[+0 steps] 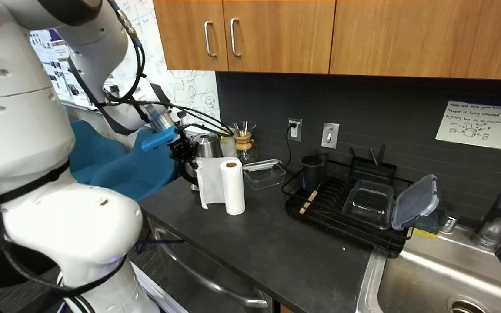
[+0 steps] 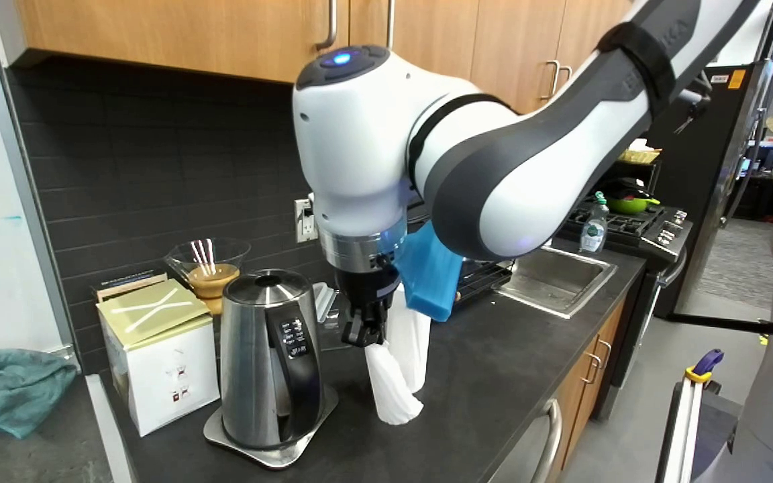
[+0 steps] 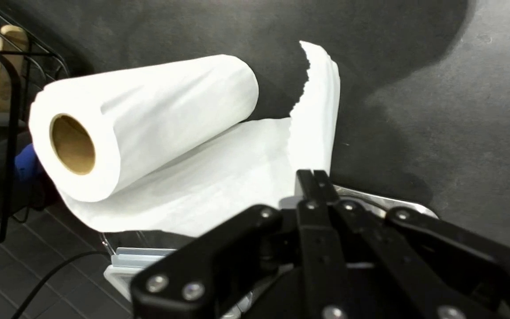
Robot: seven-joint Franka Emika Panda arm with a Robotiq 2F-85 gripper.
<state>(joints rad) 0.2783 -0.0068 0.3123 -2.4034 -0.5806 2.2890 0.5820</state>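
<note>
You had the gripper [image 3: 312, 174] closed, its fingertips together on a white sheet [image 3: 233, 173], pinching it near its upper far corner. The sheet ran off the roll [image 3: 148, 126], joined to it at one end, and its free end hung below your fingertips, folded over along a jagged edge. The roll stood upright on the dark counter [image 1: 276, 252], and you held the gripper just beside it, near the level of its top. A blue block [image 2: 430, 272] sat on the wrist of your arm [image 2: 366, 147].

Past your gripper from the roll, the kettle [image 2: 242, 376] stood on its base [image 2: 272, 458]. A box [image 2: 168, 382] was farther from the roll, next to the kettle. Toward the wall from the roll you had a clear tub [image 1: 264, 176], with the carafe [image 1: 245, 141] behind it. On the roll's side opposite the kettle was the rack [image 1: 333, 224], holding a dark cup [image 1: 313, 174], a wooden handle [image 1: 309, 202] and an upright lid [image 1: 415, 202]. The sink [image 1: 424, 271] lay beyond the rack, well apart from the roll.
</note>
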